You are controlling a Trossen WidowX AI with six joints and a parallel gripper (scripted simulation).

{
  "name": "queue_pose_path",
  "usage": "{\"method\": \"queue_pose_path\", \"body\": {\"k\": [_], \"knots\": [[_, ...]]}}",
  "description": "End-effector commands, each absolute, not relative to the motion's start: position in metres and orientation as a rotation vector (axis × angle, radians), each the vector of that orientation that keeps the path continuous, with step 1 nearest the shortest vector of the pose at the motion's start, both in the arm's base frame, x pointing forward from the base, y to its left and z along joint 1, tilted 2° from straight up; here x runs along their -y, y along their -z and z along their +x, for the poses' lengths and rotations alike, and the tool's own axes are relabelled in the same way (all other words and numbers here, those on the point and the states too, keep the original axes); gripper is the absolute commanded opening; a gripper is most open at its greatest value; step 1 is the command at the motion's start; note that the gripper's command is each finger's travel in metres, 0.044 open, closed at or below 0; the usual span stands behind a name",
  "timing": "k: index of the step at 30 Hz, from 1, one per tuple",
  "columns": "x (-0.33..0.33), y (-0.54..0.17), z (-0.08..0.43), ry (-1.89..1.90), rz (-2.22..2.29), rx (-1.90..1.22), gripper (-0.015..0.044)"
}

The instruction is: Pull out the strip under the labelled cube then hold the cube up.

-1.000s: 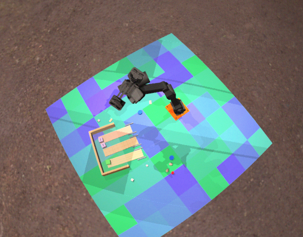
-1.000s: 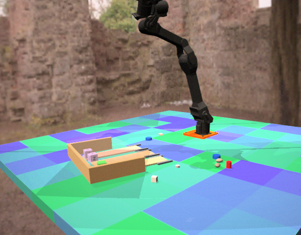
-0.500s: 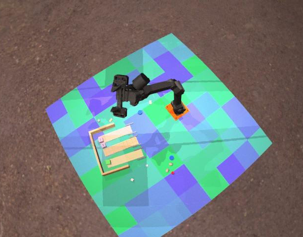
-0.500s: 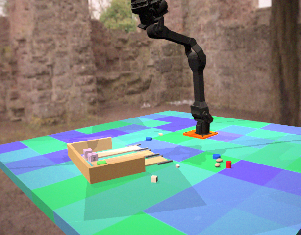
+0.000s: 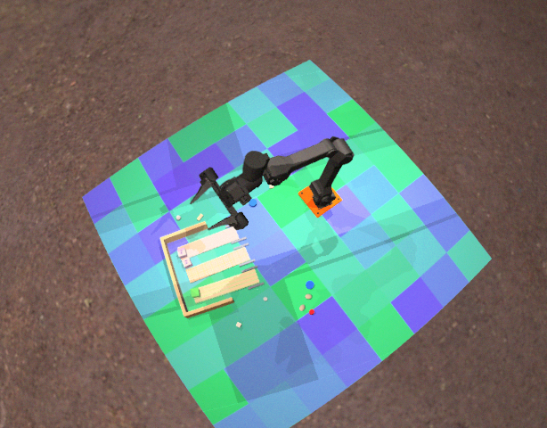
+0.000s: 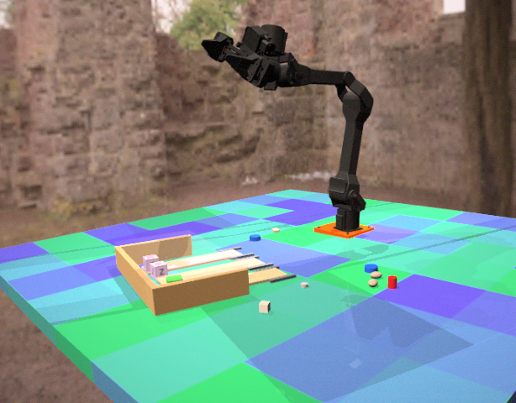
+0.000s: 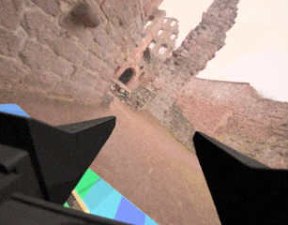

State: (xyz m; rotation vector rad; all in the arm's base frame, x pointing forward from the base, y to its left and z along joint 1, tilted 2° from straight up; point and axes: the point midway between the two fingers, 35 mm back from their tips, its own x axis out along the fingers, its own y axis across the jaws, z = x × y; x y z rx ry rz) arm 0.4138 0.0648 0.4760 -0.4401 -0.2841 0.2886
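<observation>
My gripper (image 5: 200,215) (image 6: 215,50) (image 7: 154,127) is open and empty, high above the table. Two lilac cubes stand close together near the frame's back wall. One cube (image 5: 182,251) (image 6: 150,260) is at the inner end of the pinkish strip (image 5: 214,240). The other cube (image 5: 186,261) (image 6: 159,269) shows a Z on its side and is by the inner end of the middle strip (image 5: 218,265); its exact support is unclear. A third, yellowish strip (image 5: 227,286) (image 6: 266,275) has a green block (image 5: 195,292) (image 6: 174,278) at its inner end.
A three-sided wooden frame (image 5: 174,276) (image 6: 202,288) surrounds the strips' inner ends; thin grey bars show at their outer ends. Blue discs (image 5: 252,202) (image 5: 309,284), a red cylinder (image 5: 311,311) (image 6: 392,282), brown pebbles and small pale pieces lie around.
</observation>
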Motion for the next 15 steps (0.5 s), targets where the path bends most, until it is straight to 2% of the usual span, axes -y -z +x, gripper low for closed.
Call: {"method": "queue_pose_path", "body": {"k": [1, 10, 15], "knots": [[-0.062, -0.408, 0.402, -0.292, -0.304, 0.044, 0.0400], [-0.051, -0.268, 0.348, -0.220, -0.080, -0.423, 0.0400], [-0.045, -0.216, 0.316, -0.166, -0.012, -0.597, 0.0400]]}}
